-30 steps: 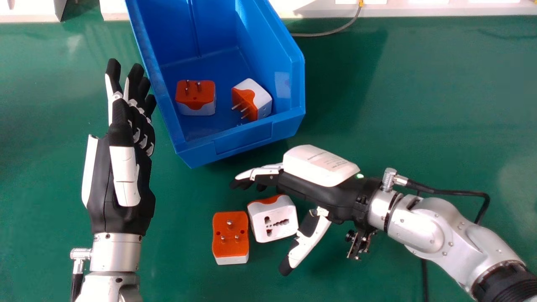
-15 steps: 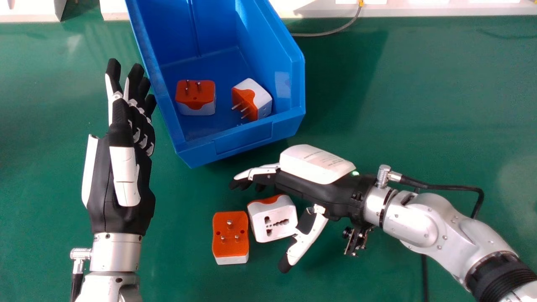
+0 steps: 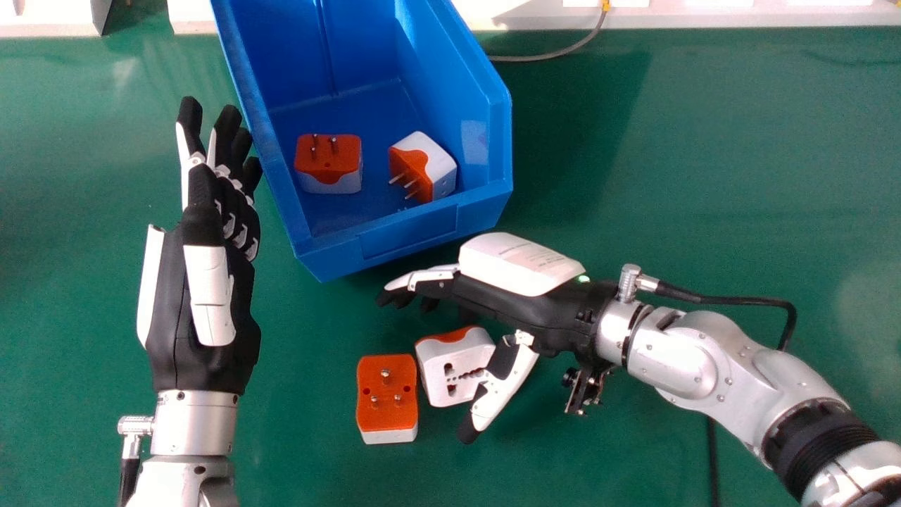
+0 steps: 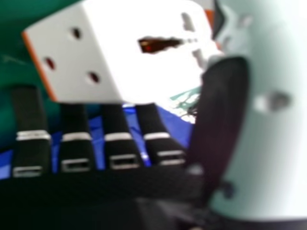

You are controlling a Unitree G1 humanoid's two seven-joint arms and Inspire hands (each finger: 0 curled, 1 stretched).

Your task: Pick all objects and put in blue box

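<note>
Nearest us, the orange plug [image 3: 386, 415] sits pins up, perhaps kept for later, its long axis running boxward. Just beside it, the white plug [image 3: 436, 366] lies socket face up, orange edge toward the box [image 3: 408, 234]. Our right hand [image 3: 507, 299] is relaxed, empty, straddling it—probably for a pinch. Our left hand [image 3: 210, 296], straight-fingered, stands beside the box—perhaps as a guard.

The table [image 3: 704, 176] holds a blue box [image 3: 408, 234] and two adapters [image 3: 386, 408]
</note>
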